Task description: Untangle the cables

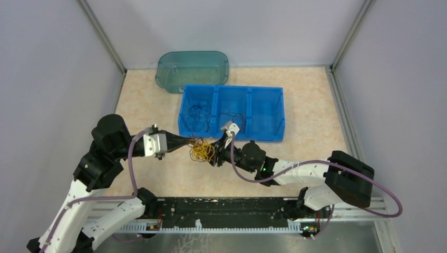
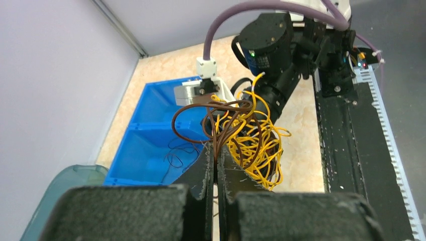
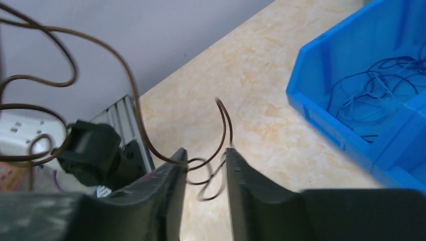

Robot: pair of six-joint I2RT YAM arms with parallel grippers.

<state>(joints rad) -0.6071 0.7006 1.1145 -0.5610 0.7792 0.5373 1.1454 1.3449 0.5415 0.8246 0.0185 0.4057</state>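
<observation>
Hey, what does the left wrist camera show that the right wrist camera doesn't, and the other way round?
Only the left wrist view: the left claw shut on brown cables, the yellow cable clump hanging just beyond it, and a corner of a teal container.
Only the right wrist view: the right claw open, with a thin brown loop passing between its fingers.
Both: brown cables, the blue bin with dark cables inside, and the table.

Beige marbled table [image 1: 295, 168], blue three-compartment bin [image 1: 266, 113] on it, teal translucent tub [image 1: 192, 71] just behind
</observation>
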